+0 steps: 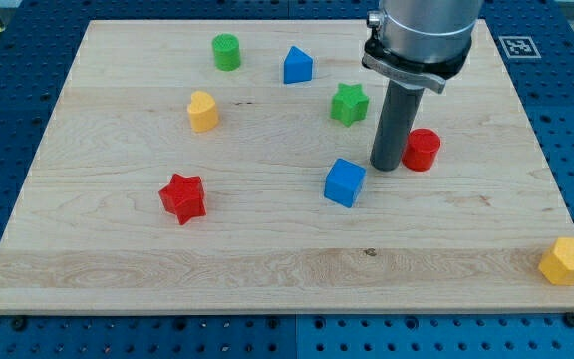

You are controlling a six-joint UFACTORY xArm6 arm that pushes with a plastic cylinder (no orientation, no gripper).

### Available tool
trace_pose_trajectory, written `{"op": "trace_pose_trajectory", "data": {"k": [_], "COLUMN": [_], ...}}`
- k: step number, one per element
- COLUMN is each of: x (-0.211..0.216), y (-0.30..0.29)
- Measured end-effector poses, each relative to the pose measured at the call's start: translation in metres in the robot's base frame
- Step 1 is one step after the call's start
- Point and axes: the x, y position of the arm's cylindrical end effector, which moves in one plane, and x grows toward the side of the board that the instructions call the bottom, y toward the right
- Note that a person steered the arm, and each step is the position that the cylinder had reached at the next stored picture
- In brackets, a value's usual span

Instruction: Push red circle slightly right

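The wooden bench (267,259) fills nearly the whole view, a pale board lying on a blue perforated surface (28,40). The arm (422,35) comes down from the view's top right, a grey cylinder ending in a straight dark rod. There is no claw on this arm, so there is nothing to report as apart or together; the rod ends in my tip (388,167), which stands on the board.

The red circle (422,149) sits just to the view's right of my tip, so close that I cannot tell whether the two touch. The blue cube (345,182) lies just below and to the view's left of my tip, near it but apart. The green star (349,103) lies above my tip and a little to the left, beside the rod.

Well to the left of my tip, and lower, is the red star (182,197). Far to the left and higher sits the yellow block (202,111), rounded on top. The blue block (298,65) with a peaked top and the green cylinder (226,51) stand near the view's top, left of the rod. A yellow hexagon-like block (567,261) sits at the board's bottom right corner, well away from my tip.
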Motion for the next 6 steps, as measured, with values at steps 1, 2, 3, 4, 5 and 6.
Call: {"op": "trace_pose_trajectory", "data": {"k": [1,2,3,4,5,6], "x": [-0.013,-0.014,-0.016,-0.018,-0.018,-0.018], "y": [0.000,0.000,0.003,0.008,0.015,0.026]}}
